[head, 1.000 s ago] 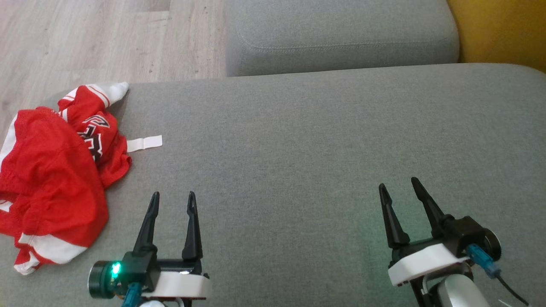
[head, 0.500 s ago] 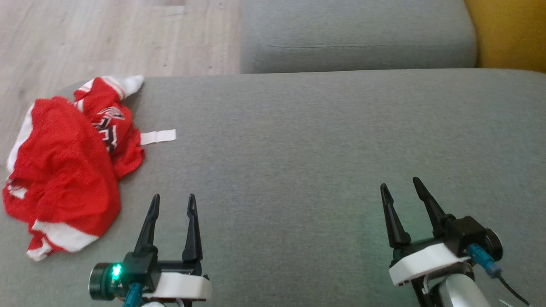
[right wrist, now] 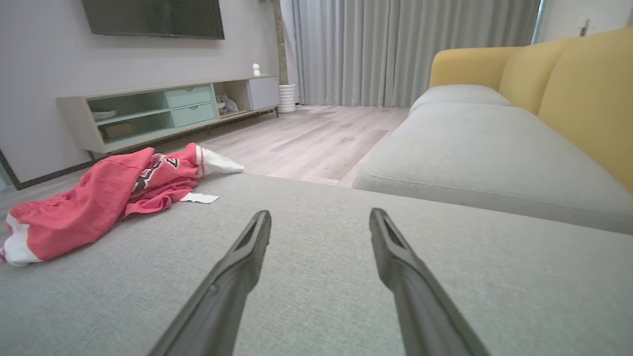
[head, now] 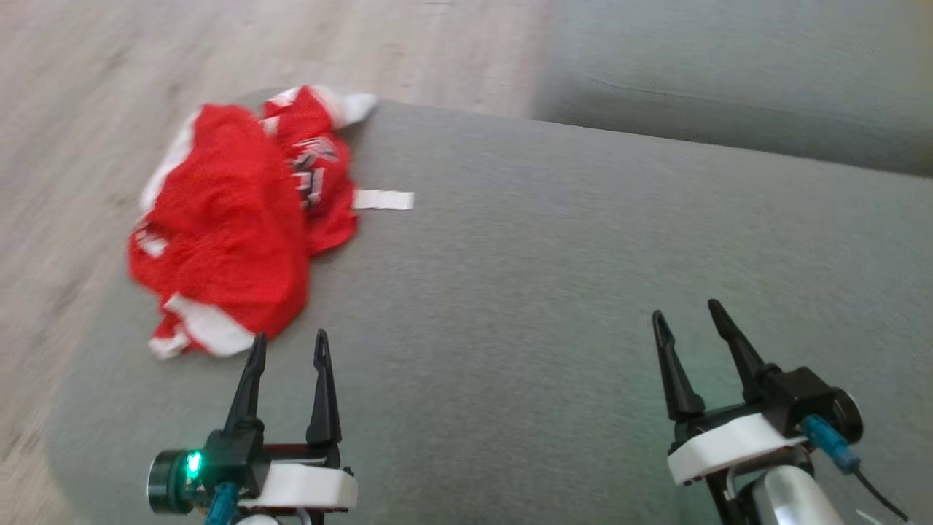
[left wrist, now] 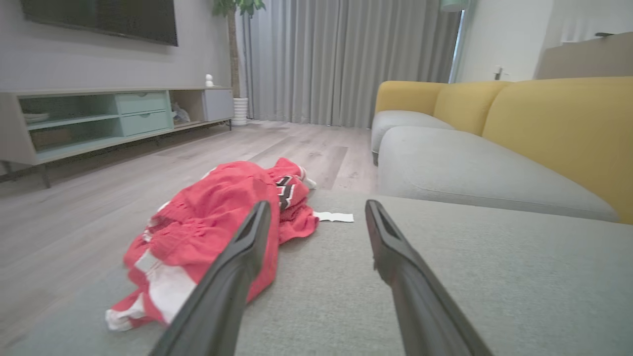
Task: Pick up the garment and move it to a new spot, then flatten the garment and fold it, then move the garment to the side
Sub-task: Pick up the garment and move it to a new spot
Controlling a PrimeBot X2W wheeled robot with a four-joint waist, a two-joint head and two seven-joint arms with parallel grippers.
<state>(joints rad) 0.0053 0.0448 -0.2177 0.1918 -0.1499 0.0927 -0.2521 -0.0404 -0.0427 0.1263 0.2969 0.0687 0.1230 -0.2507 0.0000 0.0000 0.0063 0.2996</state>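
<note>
The garment (head: 226,219), red mesh with white trim, lies crumpled at the far left corner of the grey seat (head: 547,292). Its outer side is close to the edge above the floor (head: 87,87), and a white tag (head: 383,200) lies flat just beside it. Both hands hold nothing. The left hand (head: 289,335) has its fingers spread wide and pointing at the near hem of the heap, very near it, though I cannot tell whether a tip touches cloth. The right hand (head: 686,309) is equally wide open over bare seat, well apart from the garment. The step in hand looks like the first pick-up. To do it well, the left hand should go forward and down so that one finger slides under a thick fold rather than the thin white hem. It should then close fully before lifting, since mesh may slip from a shallow pinch. The lift should be high enough for trailing cloth to clear the seat. The carry should go toward the open middle, away from the edge, where a dropped corner could drag the rest to the floor.
</note>
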